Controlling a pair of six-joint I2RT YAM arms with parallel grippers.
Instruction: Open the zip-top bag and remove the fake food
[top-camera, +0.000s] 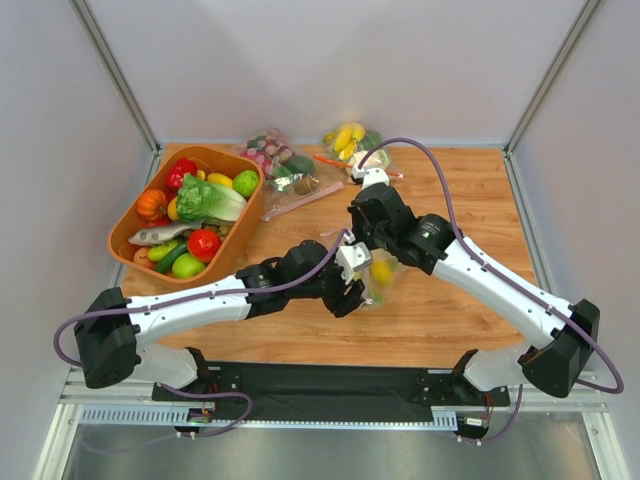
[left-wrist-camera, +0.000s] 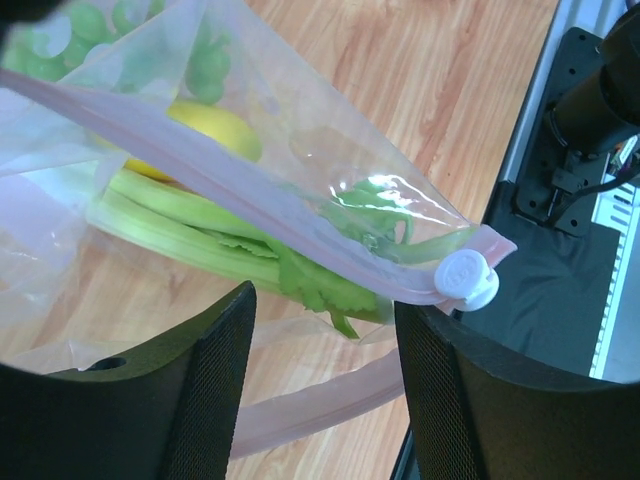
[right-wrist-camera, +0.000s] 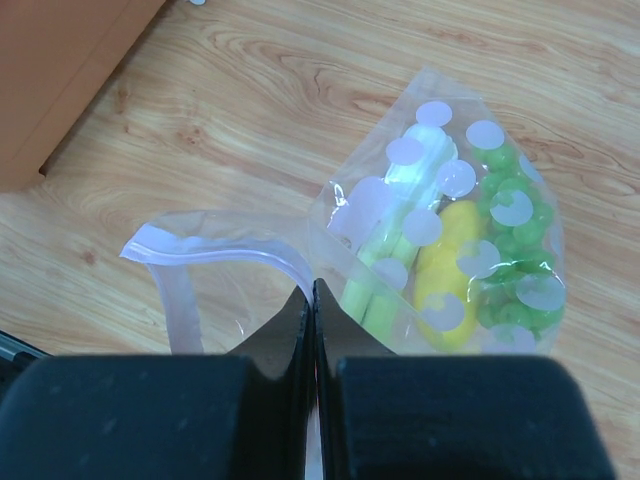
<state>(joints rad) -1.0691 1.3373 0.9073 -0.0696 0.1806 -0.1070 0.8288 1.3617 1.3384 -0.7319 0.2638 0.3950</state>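
- bag (right-wrist-camera: 455, 150): mid-table, mouth unzipped, food (right-wrist-camera: 450, 260) inside.
- right gripper (right-wrist-camera: 313, 295): closed, pinching bag rim.
- left gripper (left-wrist-camera: 322, 310): jaws apart, empty, beside slider (left-wrist-camera: 465, 278).
- method: hold rim high; send left gripper into mouth for stalk (left-wrist-camera: 190, 230).

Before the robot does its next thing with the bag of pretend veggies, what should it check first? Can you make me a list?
1. Grip: the right end effector pinches the edge of the zip-top bag. Ok, it is shut on it.
2. Bag mouth open: the pink zip strips stand apart and the slider is at the end. Ok.
3. The left end effector is free to reach in. Ok, it is open and grips nothing.
4. The fake food is out. Not ok: the stalk, lemon and grapes are all inside.
5. Mouth wide enough for the fingers: cannot tell.
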